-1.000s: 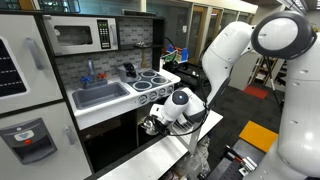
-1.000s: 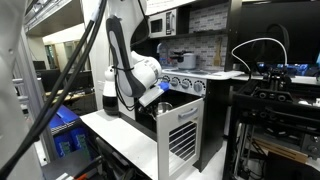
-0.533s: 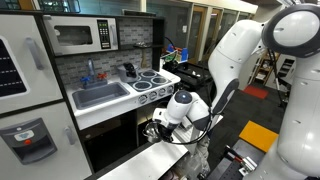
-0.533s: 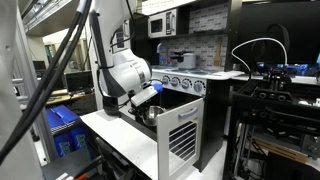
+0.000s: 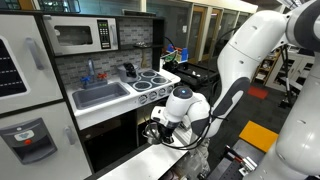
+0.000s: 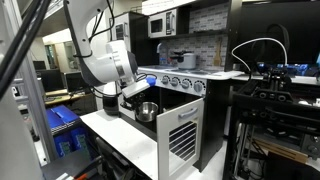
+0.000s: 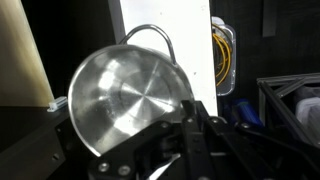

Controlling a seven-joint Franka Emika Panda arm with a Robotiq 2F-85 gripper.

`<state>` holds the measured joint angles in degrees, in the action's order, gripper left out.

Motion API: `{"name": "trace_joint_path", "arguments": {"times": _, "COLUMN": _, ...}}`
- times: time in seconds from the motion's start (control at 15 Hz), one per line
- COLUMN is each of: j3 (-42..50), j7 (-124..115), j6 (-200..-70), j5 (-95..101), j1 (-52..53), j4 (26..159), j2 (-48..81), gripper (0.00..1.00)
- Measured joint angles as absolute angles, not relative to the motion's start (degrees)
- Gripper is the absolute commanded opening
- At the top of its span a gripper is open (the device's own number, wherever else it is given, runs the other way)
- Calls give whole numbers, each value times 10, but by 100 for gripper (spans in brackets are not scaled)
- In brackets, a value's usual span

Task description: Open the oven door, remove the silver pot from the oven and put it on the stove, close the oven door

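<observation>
One silver pot [image 7: 125, 95] hangs in your pincer [image 7: 186, 118], which is clamped on its rim, and you hold it just outside the dark mouth of the oven [image 6: 178, 103]. The oven door [image 6: 181, 135] stands swung open beside it. The stove [image 5: 152, 80] lies higher up, well apart from the pot.
</observation>
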<state>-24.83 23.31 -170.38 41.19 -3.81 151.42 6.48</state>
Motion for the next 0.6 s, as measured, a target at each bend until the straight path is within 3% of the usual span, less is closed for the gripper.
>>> {"name": "trace_joint_path", "arguments": {"times": 0.33, "j3": -289, "j7": 319, "j6": -1607, "j5": 227, "j1": -36, "j4": 1512, "j2": -11, "gripper": 1}}
{"name": "trace_joint_path", "arguments": {"times": 0.6, "j3": -272, "j7": 366, "j6": -1501, "j5": 134, "j1": -17, "j4": 1485, "j2": -89, "gripper": 1}}
